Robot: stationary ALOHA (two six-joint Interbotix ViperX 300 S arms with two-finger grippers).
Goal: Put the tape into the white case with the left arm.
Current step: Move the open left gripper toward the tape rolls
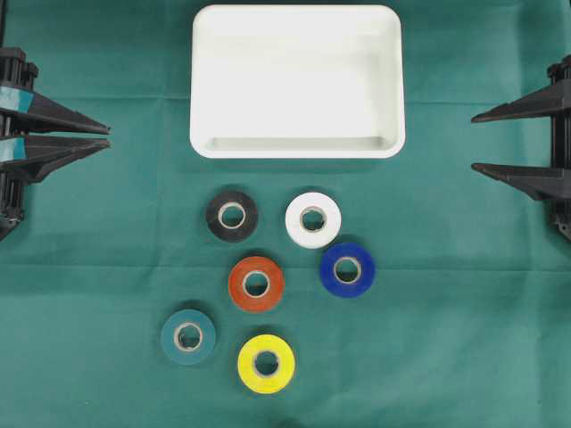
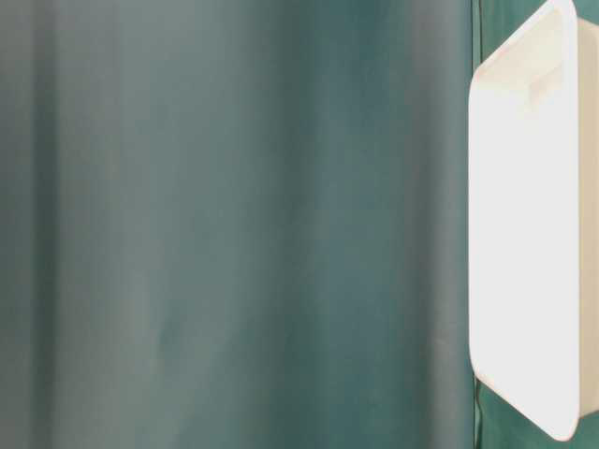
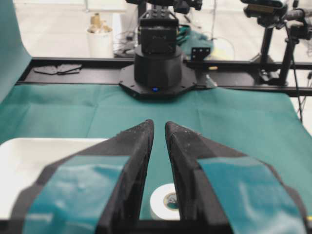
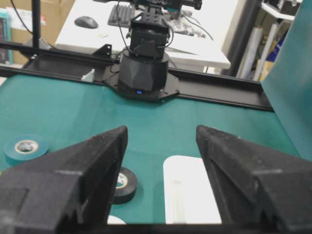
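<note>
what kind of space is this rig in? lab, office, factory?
Probably a robotics lab or workshop bench. The green cloth-covered table sits on a black metal frame rail; behind it are the black base of a robot arm, a white desk with a black keyboard and mouse, and cardboard boxes.

I saw the shallow white rectangular plastic case [image 1: 297,82] lying at the far middle of the green cloth-covered table [image 1: 464,339]. Six rolls of tape [image 1: 256,283] lay nearer, apart from it. My grippers flanked the table.
</note>
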